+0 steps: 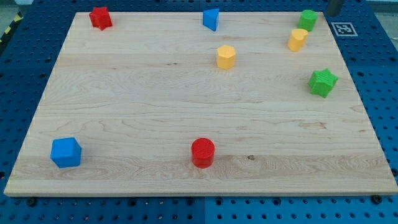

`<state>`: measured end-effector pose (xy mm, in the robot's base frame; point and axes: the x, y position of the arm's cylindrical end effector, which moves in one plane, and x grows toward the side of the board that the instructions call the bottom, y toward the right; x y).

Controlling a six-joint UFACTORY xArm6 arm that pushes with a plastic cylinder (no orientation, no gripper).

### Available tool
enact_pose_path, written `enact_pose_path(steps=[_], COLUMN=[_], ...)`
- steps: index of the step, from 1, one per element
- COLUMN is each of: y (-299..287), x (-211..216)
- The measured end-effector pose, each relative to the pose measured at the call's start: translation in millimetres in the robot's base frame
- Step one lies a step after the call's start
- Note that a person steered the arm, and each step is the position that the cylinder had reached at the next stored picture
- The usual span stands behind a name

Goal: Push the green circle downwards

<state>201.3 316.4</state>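
Note:
The green circle [307, 19] is a small round green block near the board's top right corner. The dark rod comes in at the view's top edge just to the right of it. My tip [333, 13] is at the board's top right corner, a short way right of the green circle and slightly above it, not touching it. A yellow block [298, 39] lies just below and left of the green circle.
A green star [323, 82] lies lower at the right edge. There are also a yellow hexagon-like block [226, 56], a blue triangle [211, 18], a red star [100, 17], a blue cube [66, 152] and a red cylinder [203, 152]. The wooden board [124, 93] is ringed by blue pegboard.

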Motion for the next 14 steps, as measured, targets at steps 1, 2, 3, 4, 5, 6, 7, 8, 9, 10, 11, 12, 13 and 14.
enact_pose_path(steps=[1,2,3,4,5,6,7,8,9,10,11,12,13,14], y=[-5.4,-5.5,-19.5,-43.5,-72.2,-95.4,-97.9,-99.2,-91.9,-89.5,-110.4,-124.9,-125.2,-127.2], x=[22.2,23.5,21.7,21.7,21.7,21.7,6.5,-2.9,-2.9,-2.7,3.2,17.4,37.9,62.2])
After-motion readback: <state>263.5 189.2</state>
